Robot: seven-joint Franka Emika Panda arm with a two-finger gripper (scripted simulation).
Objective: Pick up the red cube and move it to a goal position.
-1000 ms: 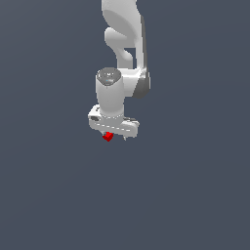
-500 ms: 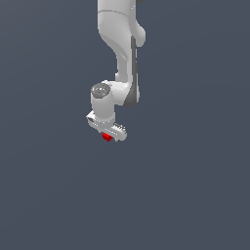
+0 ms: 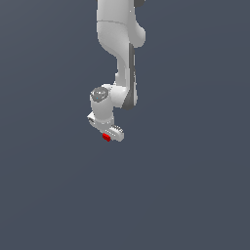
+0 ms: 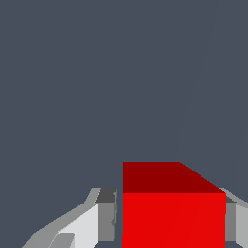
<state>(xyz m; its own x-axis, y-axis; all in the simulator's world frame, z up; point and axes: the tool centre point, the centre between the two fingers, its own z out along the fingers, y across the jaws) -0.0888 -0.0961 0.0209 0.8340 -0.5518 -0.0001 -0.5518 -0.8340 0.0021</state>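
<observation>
Red cube [image 3: 106,137] sits between the hand's [image 3: 108,137] fingers [image 4: 99,218] – the cube has barely moved in the exterior view (1 second), so transport is not yet underway.

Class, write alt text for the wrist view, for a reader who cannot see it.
A bright red cube fills the lower part of the picture, between the gripper's grey fingertips. Behind it is only a plain dark grey background.

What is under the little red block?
Nothing shows under the red cube. It is between the gripper's fingers, with only plain grey ground beyond. Its underside is hidden in both views, and whether it touches the ground cannot be told.
</observation>
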